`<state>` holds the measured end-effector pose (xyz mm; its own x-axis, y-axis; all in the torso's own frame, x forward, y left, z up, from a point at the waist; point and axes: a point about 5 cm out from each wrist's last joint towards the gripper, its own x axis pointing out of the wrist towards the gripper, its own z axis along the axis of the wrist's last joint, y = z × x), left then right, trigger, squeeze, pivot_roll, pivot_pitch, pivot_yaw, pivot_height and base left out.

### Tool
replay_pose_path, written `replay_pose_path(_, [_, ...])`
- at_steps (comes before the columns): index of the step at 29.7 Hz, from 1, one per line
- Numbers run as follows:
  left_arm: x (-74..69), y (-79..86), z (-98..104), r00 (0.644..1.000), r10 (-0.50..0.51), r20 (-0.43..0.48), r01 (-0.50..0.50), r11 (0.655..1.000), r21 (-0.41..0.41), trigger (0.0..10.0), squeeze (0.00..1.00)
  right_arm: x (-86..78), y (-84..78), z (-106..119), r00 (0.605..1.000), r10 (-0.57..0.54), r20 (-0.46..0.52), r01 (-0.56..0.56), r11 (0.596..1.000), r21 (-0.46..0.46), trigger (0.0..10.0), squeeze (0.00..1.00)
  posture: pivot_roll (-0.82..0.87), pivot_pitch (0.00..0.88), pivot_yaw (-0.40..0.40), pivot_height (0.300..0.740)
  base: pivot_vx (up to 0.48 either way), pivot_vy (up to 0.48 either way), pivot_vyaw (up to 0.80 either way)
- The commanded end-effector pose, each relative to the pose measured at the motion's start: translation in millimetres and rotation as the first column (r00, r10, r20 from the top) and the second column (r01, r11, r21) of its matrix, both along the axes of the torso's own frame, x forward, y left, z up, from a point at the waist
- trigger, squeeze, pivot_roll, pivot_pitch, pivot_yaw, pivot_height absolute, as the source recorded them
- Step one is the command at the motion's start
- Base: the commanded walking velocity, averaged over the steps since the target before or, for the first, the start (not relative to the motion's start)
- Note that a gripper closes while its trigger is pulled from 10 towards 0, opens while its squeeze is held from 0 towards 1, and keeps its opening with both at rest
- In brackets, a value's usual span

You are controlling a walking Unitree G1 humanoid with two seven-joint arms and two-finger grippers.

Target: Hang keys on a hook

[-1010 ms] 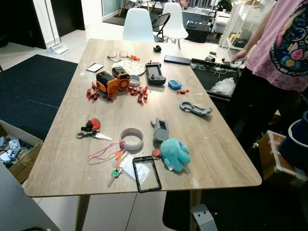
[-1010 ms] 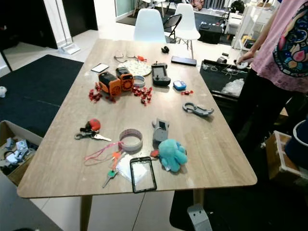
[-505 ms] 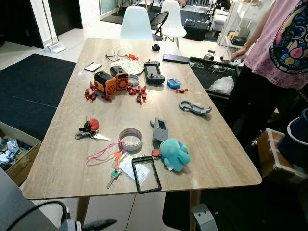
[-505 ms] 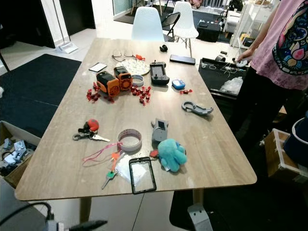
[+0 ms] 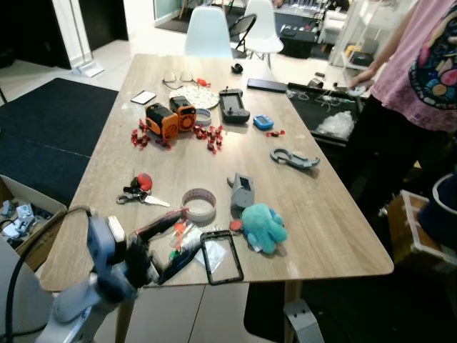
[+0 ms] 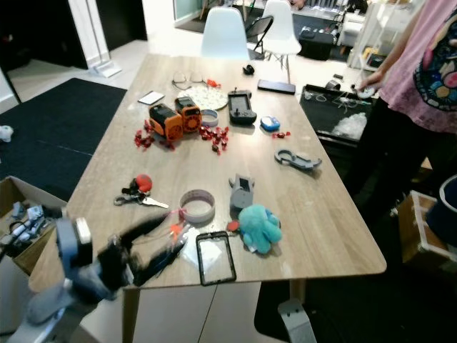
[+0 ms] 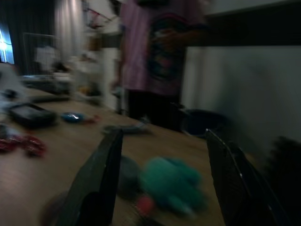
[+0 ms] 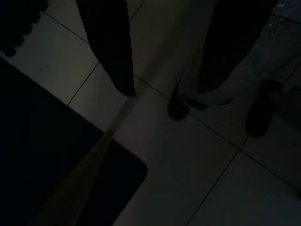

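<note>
Two key bunches lie on the wooden table (image 5: 107, 164). One has a red ball fob (image 5: 141, 190). The other, a pink-lanyard bunch with an orange tag and a green key (image 5: 176, 234), lies near the front edge. My left gripper (image 5: 191, 231) is open just above the lanyard keys, one finger on each side. In the left wrist view the left gripper (image 7: 163, 134) frames a blurred teal plush (image 7: 171, 181). A grey hook-shaped piece (image 5: 293, 158) lies at the table's right. My right gripper (image 8: 164, 89) hangs open over dark floor tiles.
Beside the keys are a tape roll (image 5: 200, 205), a black card holder (image 5: 221, 257), a teal plush (image 5: 263, 227) and a grey device (image 5: 243, 191). Orange gadgets (image 5: 170, 118) sit further back. A person in a pink shirt (image 5: 425, 64) stands right. A cardboard box (image 5: 21, 214) sits left.
My left arm has risen from below the table's near edge, and its open fingers now reach over the lanyard keys. The camera shifted slightly; the table items stayed put.
</note>
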<state>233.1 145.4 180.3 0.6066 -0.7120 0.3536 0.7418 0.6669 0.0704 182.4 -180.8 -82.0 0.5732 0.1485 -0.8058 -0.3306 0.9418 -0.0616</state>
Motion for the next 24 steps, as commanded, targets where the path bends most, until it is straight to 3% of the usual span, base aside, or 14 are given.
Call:
replay_pose_path(1, [9.8,-5.1,-3,0.997,0.062,-0.036,-0.061,0.998,0.026,10.0,0.0,-2.4,-2.7,-1,1.0,-0.01,-0.01,0.01,1.0,-0.005,10.0,0.0,0.07,0.057,-0.09,0.74,0.0,0.0,0.0])
replay_pose_path(4, [22.2,-12.7,-1,0.992,0.116,-0.043,-0.113,0.99,0.079,10.0,0.0,-2.8,-2.9,-1,1.0,-0.012,-0.011,0.012,1.0,-0.006,10.0,0.0,0.07,0.056,-0.088,0.74,0.0,0.0,0.0])
replay_pose_path(6, [44.6,-22.1,-6,0.967,0.256,-0.005,-0.248,0.939,0.238,10.0,0.0,-2.6,-3.6,-1,1.0,-0.016,-0.01,0.016,1.0,-0.007,10.0,0.0,0.07,0.056,-0.085,0.74,0.0,0.0,0.0])
replay_pose_path(9, [48.2,-23.9,-6,0.961,0.275,0.008,-0.267,0.927,0.263,10.0,0.0,-2.5,-3.7,-1,1.0,-0.017,-0.01,0.017,1.0,-0.008,10.0,0.0,0.07,0.056,-0.085,0.74,0.0,0.0,0.0])
replay_pose_path(11, [63.2,-31.0,-5,0.939,0.34,0.058,-0.34,0.887,0.313,10.0,0.0,-1.9,-3.5,-1,1.0,-0.019,-0.009,0.019,1.0,-0.007,10.0,0.0,0.06,0.059,-0.082,0.74,0.0,0.0,0.0])
replay_pose_path(12, [63.2,-31.0,-5,0.939,0.34,0.058,-0.34,0.887,0.313,10.0,0.0,-1.9,-3.5,-1,1.0,-0.019,-0.009,0.019,1.0,-0.007,10.0,0.0,0.06,0.059,-0.082,0.74,0.0,0.0,0.0])
replay_pose_path(15, [83.9,-37.8,-2,0.904,0.419,0.086,-0.422,0.839,0.344,10.0,0.0,-1.4,-3.0,-1,1.0,-0.021,-0.007,0.021,1.0,-0.006,10.0,0.0,0.06,0.063,-0.078,0.74,0.0,0.0,0.0])
replay_pose_path(18, [83.9,-37.8,-2,0.904,0.419,0.086,-0.422,0.839,0.344,10.0,0.0,-1.4,-3.0,-1,1.0,-0.021,-0.007,0.021,1.0,-0.006,10.0,0.0,0.06,0.063,-0.078,0.74,0.0,0.0,0.0])
replay_pose_path(20, [105.1,-34.8,0,0.849,0.523,0.071,-0.511,0.781,0.36,10.0,0.0,-1.6,-2.5,-1,1.0,-0.025,-0.006,0.025,1.0,-0.003,10.0,0.0,0.06,0.067,-0.07,0.74,0.0,0.0,0.0])
replay_pose_path(21, [105.1,-34.8,0,0.849,0.523,0.071,-0.511,0.781,0.36,10.0,0.0,-1.6,-2.5,-1,1.0,-0.025,-0.006,0.025,1.0,-0.003,10.0,0.0,0.06,0.067,-0.07,0.74,0.0,0.0,0.0])
replay_pose_path(23, [120.7,-27.1,-2,0.793,0.609,0.014,-0.568,0.732,0.376,10.0,0.0,-3.0,-2.3,-1,1.0,-0.028,-0.008,0.028,1.0,-0.002,10.0,0.0,0.06,0.07,-0.066,0.74,0.0,0.0,0.0])
replay_pose_path(24, [120.7,-27.1,-2,0.793,0.609,0.014,-0.568,0.732,0.376,10.0,0.0,-3.0,-2.3,-1,1.0,-0.028,-0.008,0.028,1.0,-0.002,10.0,0.0,0.06,0.07,-0.066,0.74,0.0,0.0,0.0])
